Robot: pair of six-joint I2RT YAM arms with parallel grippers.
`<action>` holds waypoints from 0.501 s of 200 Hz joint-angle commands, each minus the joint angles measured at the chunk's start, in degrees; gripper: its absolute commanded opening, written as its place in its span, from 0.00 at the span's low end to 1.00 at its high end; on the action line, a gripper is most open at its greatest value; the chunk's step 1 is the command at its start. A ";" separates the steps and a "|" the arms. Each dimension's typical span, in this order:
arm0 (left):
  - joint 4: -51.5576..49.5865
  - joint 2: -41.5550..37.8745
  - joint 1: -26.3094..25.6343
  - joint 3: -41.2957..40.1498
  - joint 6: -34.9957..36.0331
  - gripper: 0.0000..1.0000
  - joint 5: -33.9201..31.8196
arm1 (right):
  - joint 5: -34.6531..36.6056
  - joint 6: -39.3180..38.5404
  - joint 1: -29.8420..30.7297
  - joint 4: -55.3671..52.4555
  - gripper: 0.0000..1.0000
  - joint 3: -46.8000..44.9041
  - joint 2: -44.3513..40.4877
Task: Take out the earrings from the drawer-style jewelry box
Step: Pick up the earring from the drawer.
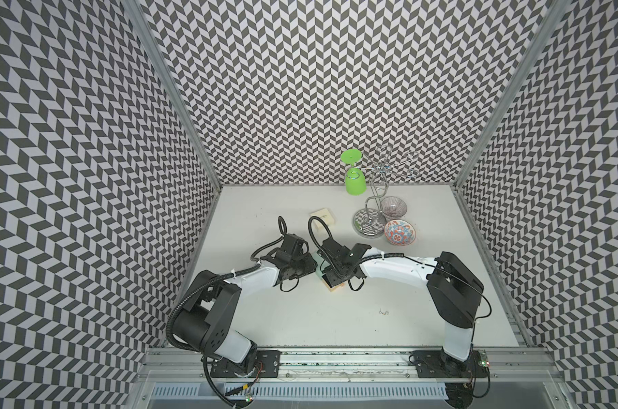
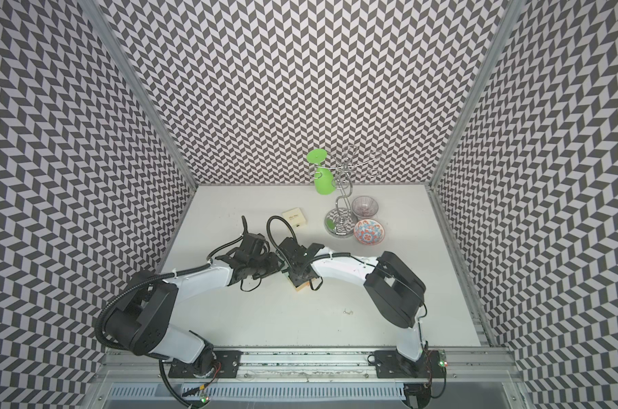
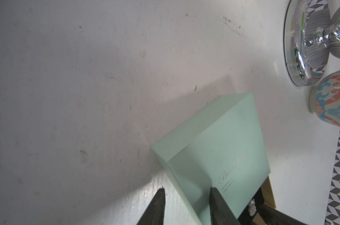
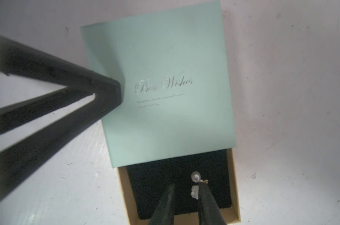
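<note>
Right gripper point(image 4: 187, 185) hangs over the pulled-out drawer point(image 4: 124, 185) of the green box point(image 4: 165, 116), jaws parted and empty, straddling one earring point(image 4: 195, 176). It lies just beside one finger, pearl end toward the box, long axis along the drawer. Left gripper point(image 3: 187, 190), jaws parted, rests one finger on the box top, clamping nothing. Right arm is nearer. Count: one earring in the drawer; loose earrings point(image 1: 383, 312) on the table point(image 1: 300, 318), too small to count; two boxes, including a cream box point(image 1: 323, 215).

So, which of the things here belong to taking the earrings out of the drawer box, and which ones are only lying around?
Belong to the job: mint jewelry box; pulled-out drawer; pearl earring on the drawer's pad; second earring, on the table; left gripper; right gripper.
Only lying about: small cream box; green cup; chrome rack; striped bowl; patterned bowl.
</note>
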 commanded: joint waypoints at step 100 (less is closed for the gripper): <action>-1.98 1.15 -0.39 -0.02 0.75 0.39 -0.83 | -0.50 -4.63 -1.82 1.73 0.20 1.32 4.24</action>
